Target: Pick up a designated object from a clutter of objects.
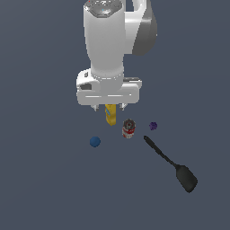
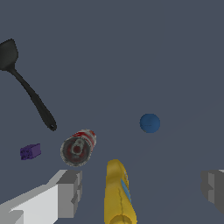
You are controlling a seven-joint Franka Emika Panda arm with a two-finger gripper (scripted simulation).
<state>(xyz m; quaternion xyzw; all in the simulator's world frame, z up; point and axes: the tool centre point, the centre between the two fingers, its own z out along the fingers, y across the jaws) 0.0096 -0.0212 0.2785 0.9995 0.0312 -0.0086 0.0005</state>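
Fingers (image 2: 70, 192) spread wide, nothing between the pads, hanging above the floor (image 1: 45, 188) over the bottle (image 1: 110, 115). Gripper (image 1: 108, 108) clear of every item. Ball (image 1: 95, 142), dark blue and plain, alone on the floor toward the exterior view's left, apart from the bottle and the can (image 1: 129, 129). Can upright just beside the bottle, red and white. Purple piece (image 1: 153, 126) small, near the can on the exterior view's right. Spatula (image 1: 170, 163) flat on the floor, handle tip close to the can, blade farthest away. In the wrist view, ball (image 2: 150, 123) unobstructed, apart from the bottle (image 2: 117, 194).
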